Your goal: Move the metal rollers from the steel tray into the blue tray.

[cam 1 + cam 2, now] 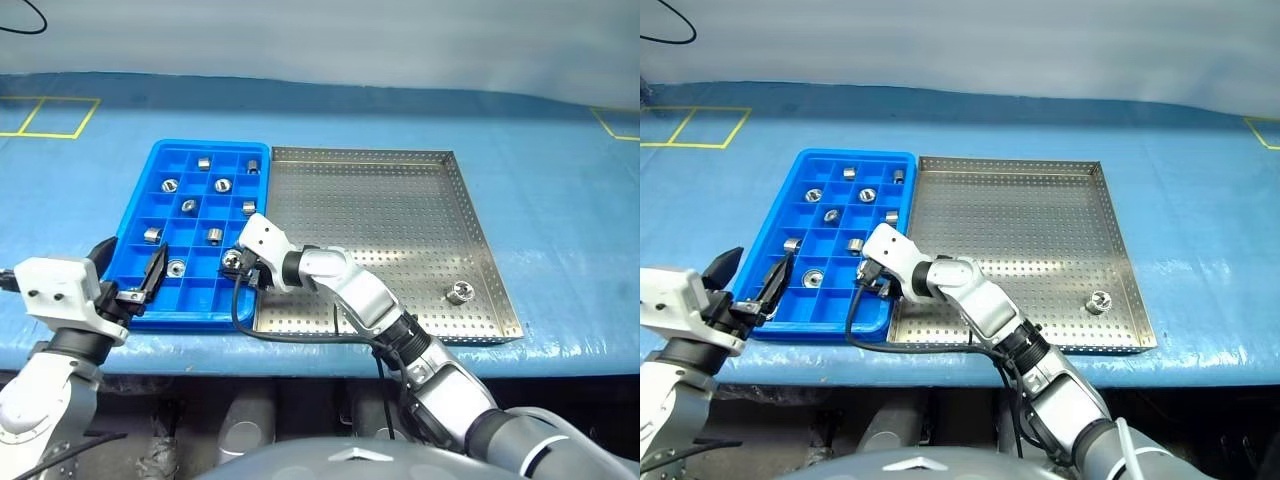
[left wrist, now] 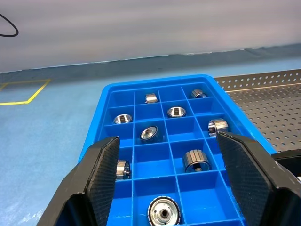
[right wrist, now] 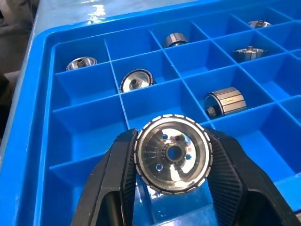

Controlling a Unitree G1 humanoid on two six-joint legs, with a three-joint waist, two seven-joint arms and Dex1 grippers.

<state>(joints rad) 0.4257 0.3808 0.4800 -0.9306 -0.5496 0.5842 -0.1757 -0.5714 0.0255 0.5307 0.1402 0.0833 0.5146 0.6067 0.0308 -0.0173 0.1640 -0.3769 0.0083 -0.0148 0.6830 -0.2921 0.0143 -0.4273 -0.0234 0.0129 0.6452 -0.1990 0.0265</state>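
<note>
Now the right arm reaches across the near-left corner of the large square steel tray with the perforated bottom (image 1: 400, 215), its forearm bent toward the robot's left, so that the right gripper (image 1: 236, 263) hangs over the near right part of the bright blue plastic tray divided into small square compartments (image 1: 150, 180). Its two black fingers (image 3: 117, 179) are clamped on one shiny silver metal roller with a central hole (image 3: 172, 153), one finger on each side of the rim, and the roller faces the wrist camera above a compartment in the tray's second row from the near edge. Whether it touches the tray floor I cannot tell.

On the other side, the left arm is pulled in near the robot's left side, and the left gripper (image 1: 148, 277) points forward at the near-left edge of the blue tray. Its fingers (image 2: 106, 169) stand wide apart and hold nothing.

Several more metal rollers (image 1: 222, 185) already lie in separate compartments of the blue tray, some upright and some on their side. One single roller (image 1: 459, 293) remains in the steel tray, near its near-right corner, well apart from both grippers.
</note>
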